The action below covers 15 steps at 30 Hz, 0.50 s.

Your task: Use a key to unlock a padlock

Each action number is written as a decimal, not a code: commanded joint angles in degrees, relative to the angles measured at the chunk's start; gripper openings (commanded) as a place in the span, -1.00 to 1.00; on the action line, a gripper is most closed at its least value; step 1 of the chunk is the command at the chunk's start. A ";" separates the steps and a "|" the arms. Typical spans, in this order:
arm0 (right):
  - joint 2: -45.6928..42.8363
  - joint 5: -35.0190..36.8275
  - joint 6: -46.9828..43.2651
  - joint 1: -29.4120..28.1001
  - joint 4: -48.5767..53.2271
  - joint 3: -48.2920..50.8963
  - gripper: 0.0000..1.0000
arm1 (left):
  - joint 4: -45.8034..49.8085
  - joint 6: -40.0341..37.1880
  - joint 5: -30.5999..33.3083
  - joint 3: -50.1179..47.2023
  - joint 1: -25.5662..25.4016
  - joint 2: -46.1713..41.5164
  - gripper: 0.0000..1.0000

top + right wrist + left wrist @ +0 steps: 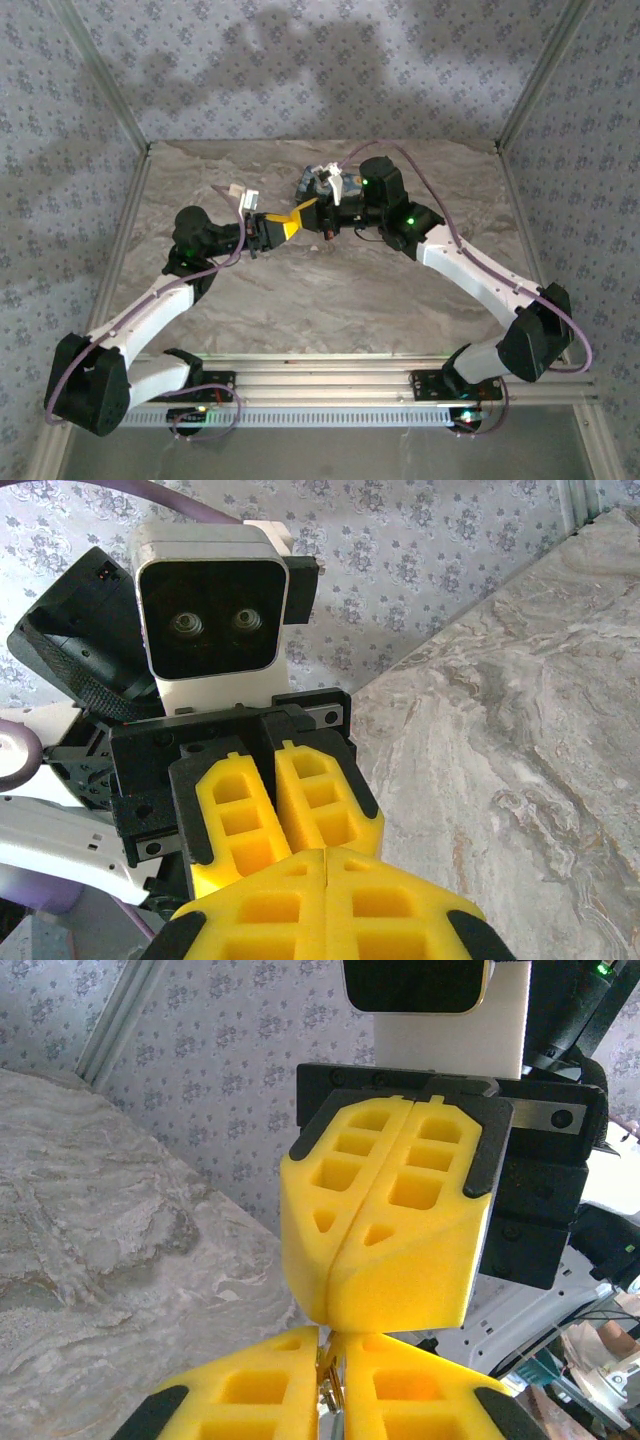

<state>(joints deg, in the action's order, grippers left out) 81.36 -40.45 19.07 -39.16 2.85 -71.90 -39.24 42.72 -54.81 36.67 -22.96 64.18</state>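
The marbled table [330, 290] is seen spread between patterned walls [300, 60], with a metal rail [330, 385] along the 6 o'clock edge. The left arm [150, 310] is reached in from 7 o'clock and the right arm [480, 270] from 4 o'clock, and they are brought nose to nose high above the table's centre. A dark blue printed box [308, 185] is found just behind that meeting point, toward 12 o'clock, partly hidden by the right arm's wrist. A white plug [240, 193] on the left arm's cable is spotted at 10 o'clock of the meeting point.

The right claw [335, 1300] is seen with its yellow pads pressed flush together. The left claw [328, 1340] is set tip to tip against it, so each wrist camera's outlook is blocked by the opposite claw. The left claw's pads are drawn nearly together, and a metal sliver [328, 1385] is pinched in the seam between them. Its long axis is laid along the seam, pointing to 12 o'clock in the left wrist view, straight at the right claw's tips. Whether it is the key cannot be told, and the padlock cannot be placed with the two claws crowding that spot.
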 commanded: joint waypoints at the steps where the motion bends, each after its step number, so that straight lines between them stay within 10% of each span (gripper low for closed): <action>1: -1.48 0.35 0.62 -0.17 -1.69 0.36 -1.00 | -1.55 -0.36 -0.30 0.42 -0.24 -0.91 -0.75; 15: -1.81 2.92 2.55 0.29 -2.54 1.05 -1.00 | -1.41 -0.52 -0.17 0.62 0.15 -0.46 -1.00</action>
<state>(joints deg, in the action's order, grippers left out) 81.10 -39.70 20.14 -39.13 2.26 -71.44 -39.20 42.89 -54.61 36.67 -22.94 64.18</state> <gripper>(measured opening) 0.040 0.059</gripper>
